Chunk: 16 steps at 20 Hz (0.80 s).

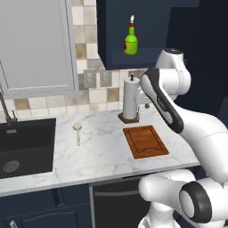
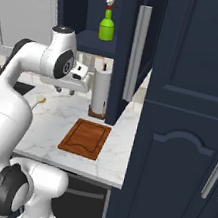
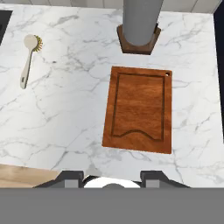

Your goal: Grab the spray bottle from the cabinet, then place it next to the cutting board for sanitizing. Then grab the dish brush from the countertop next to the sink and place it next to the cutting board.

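Observation:
The green spray bottle [image 1: 130, 41] [image 2: 107, 25] stands upright in the shelf niche of the navy cabinet [image 1: 147, 59] [image 2: 89, 38]. Below it, the reddish-brown cutting board [image 1: 145, 141] [image 2: 85, 138] [image 3: 140, 109] lies flat on the marble countertop [image 1: 98, 153] [image 3: 65, 113]. To the board's left lies the pale dish brush [image 1: 77, 131] [image 2: 39, 101] [image 3: 28, 57], between board and black sink [image 1: 24, 147]. My gripper [image 2: 65, 90] [image 3: 113, 178] hangs open above the counter, pointing down, well below the bottle, with nothing between its fingers.
A white paper-towel roll [image 1: 130, 100] [image 2: 100, 92] [image 3: 140, 19] on a wooden base stands just behind the board. A light grey wall cabinet [image 1: 35, 44] hangs over the sink's faucet [image 1: 5, 109]. A tall navy cupboard [image 2: 190, 120] bounds the counter on the right.

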### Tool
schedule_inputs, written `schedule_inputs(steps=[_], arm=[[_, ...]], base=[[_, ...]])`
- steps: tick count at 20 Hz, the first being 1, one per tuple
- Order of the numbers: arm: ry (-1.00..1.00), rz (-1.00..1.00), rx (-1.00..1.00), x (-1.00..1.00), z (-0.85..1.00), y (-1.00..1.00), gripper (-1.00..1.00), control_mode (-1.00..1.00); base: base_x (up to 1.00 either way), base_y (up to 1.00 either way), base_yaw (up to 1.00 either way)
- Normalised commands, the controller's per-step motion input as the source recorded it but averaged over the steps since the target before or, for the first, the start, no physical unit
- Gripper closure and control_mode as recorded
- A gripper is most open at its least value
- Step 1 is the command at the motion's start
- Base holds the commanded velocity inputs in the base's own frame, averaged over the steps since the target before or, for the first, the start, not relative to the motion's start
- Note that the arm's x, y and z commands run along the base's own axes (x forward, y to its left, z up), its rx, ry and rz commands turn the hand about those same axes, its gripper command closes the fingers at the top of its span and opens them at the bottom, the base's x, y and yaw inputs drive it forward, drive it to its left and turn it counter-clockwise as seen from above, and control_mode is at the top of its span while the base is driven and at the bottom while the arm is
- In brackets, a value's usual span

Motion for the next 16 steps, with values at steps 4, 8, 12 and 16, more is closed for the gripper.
schedule_inputs(steps=[4,8,12,16], arm=[[0.0,0.0,0.0,-0.25,0.0,0.0,-1.0,-1.0],[-0.05,0.0,0.0,-0.83,0.0,-0.08,-1.0,-1.0],[-0.24,0.0,0.0,-0.79,0.1,0.0,-1.0,-1.0],[-0.48,0.0,0.0,-0.71,0.34,0.0,-1.0,-1.0]], base=[[0.0,0.0,0.0],[0.0,0.0,0.0],[0.0,0.0,0.0],[0.0,0.0,0.0]])
